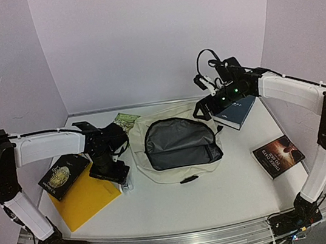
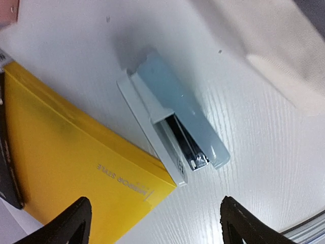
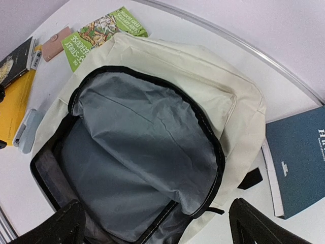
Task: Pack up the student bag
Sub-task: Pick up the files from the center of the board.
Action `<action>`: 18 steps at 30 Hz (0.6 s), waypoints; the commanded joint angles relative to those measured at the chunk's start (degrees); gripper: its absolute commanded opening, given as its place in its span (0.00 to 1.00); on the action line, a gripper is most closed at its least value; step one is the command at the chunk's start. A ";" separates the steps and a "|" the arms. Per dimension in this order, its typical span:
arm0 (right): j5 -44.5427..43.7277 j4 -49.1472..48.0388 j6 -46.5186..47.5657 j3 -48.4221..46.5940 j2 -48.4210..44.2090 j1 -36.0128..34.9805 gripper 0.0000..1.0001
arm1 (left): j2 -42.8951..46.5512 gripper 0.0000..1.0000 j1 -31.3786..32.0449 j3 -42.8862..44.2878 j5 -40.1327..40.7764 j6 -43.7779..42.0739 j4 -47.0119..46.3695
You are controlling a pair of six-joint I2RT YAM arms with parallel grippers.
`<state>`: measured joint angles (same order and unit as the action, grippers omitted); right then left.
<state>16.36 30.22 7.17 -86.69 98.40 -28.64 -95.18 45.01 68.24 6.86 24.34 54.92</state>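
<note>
The student bag (image 1: 178,143) lies in the middle of the table, cream fabric with its black zipper undone and grey lining showing; in the right wrist view (image 3: 147,152) its mouth gapes wide. My right gripper (image 1: 205,107) hovers open and empty over the bag's far right edge, fingers (image 3: 259,223) spread on either side of the opening. My left gripper (image 1: 115,171) is open and empty, just above a light blue stapler (image 2: 172,119) that lies against the corner of a yellow notebook (image 2: 66,168). The left fingers (image 2: 249,223) touch nothing.
A black book (image 1: 65,175) lies partly on the yellow notebook (image 1: 85,198). A green book (image 1: 127,121) and a pink wallet (image 3: 55,43) lie behind the bag. A dark blue book (image 1: 238,111) sits right of the bag, another dark book (image 1: 277,156) near the right arm.
</note>
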 commanded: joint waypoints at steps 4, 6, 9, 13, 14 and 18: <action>1.17 0.07 -0.05 3.01 -3.13 -0.05 0.98 | -2.26 0.70 0.69 -4.13 -4.25 3.32 -4.71; 1.05 0.12 0.07 3.17 -3.14 -0.09 0.98 | -4.64 0.67 0.61 -3.26 -4.34 2.69 -6.50; 0.59 0.09 0.18 3.17 -3.34 -0.02 0.98 | -8.84 0.61 -0.39 -1.54 -4.59 2.19 -8.46; -0.04 0.06 0.22 3.61 -4.09 -0.03 0.98 | -12.24 0.46 -3.85 0.60 -5.07 1.83 -10.45; -0.13 -0.01 0.24 3.80 -4.46 -0.03 0.98 | -12.63 0.43 -4.81 1.05 -5.01 1.67 -10.78; -0.61 -0.09 0.29 3.95 -5.41 0.02 0.98 | -13.20 0.36 -9.85 2.89 -4.34 0.72 -12.28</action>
<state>16.70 30.91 7.27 -82.96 96.36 -28.64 -106.17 39.82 68.75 2.57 26.76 48.72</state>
